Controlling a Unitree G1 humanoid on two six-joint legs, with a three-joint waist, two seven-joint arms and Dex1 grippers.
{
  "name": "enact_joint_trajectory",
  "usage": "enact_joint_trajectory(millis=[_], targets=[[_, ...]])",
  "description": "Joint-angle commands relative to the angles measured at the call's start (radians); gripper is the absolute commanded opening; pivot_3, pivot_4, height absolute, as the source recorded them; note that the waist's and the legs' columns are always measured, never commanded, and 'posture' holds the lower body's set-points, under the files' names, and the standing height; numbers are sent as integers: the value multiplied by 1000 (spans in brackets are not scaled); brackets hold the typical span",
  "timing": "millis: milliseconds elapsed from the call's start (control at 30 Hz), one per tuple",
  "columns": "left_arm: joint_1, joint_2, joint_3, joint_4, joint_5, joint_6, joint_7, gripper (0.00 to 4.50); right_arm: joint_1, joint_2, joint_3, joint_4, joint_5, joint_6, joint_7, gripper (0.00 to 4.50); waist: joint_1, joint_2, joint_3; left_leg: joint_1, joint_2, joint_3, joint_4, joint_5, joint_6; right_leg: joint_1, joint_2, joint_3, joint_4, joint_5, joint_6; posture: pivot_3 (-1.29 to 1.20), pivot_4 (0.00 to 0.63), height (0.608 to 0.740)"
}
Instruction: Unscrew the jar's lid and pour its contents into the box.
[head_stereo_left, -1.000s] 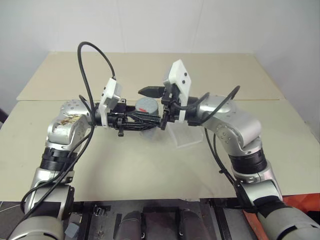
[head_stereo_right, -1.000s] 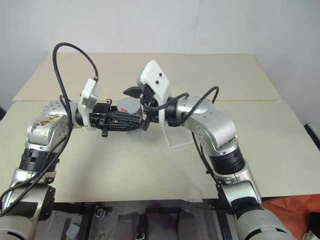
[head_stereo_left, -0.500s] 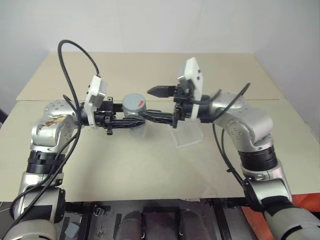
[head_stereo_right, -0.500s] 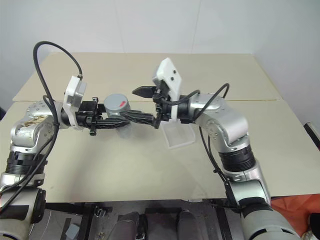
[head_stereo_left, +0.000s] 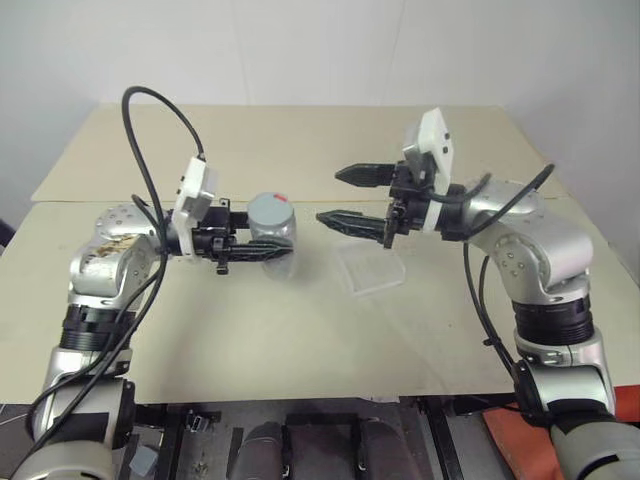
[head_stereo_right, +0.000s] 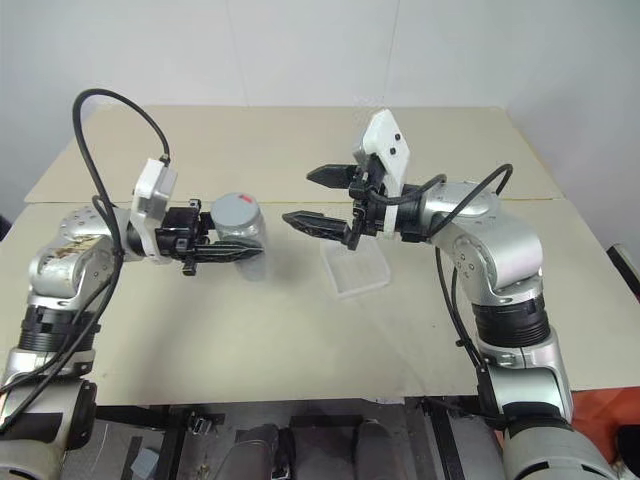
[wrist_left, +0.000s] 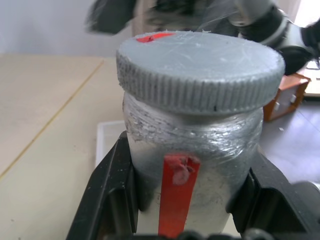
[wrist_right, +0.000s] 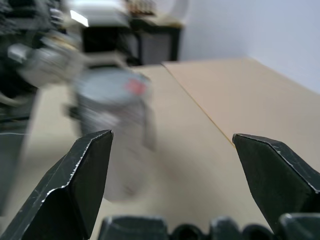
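My left gripper (head_stereo_left: 262, 251) is shut on the jar (head_stereo_left: 274, 238), holding it upright above the table. The jar (wrist_left: 192, 165) is clear with a red strip on its side, and the grey lid (wrist_left: 200, 67) with a small red mark sits on top of it. My right gripper (head_stereo_left: 336, 196) stands open a short way to the right of the jar, pointing at it, with nothing between its fingers. The jar (wrist_right: 112, 145) appears blurred ahead of the right gripper. The box (head_stereo_left: 371, 267), a shallow clear tray, lies on the table below the right gripper. The contents are hidden.
The beige table (head_stereo_left: 300, 330) runs wide in front of both arms. A second beige board (head_stereo_left: 300, 140) lies behind it against the white wall.
My right gripper has drawn away to the right from the lid, leaving a gap. The left gripper keeps the jar, with the lid still on it.
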Motion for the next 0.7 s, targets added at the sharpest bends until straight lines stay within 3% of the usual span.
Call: enact_joint_trajectory(millis=[33, 367, 700], targets=[[-35, -13, -4, -9, 1, -26, 2, 1923, -35, 34, 8, -62, 19, 18, -49, 4471, -1, 0, 0, 0, 0, 0, 0, 0, 0, 0, 0, 0, 0, 0, 0, 0, 150, 740], [-46, -31, -11, -22, 2, -25, 1, 1923, -99, 148, 121, 30, -105, -14, -142, 4471, 0, 0, 0, 0, 0, 0, 1, 0, 0, 0, 0, 0, 1, 0, 0, 0, 150, 740], [-22, -10, -1, -40, -1, -23, 1, 1923, -77, 127, 61, 43, -113, -4, -144, 4471, 0, 0, 0, -1, 0, 0, 1, 0, 0, 0, 0, -1, 1, 0, 0, 0, 150, 740]])
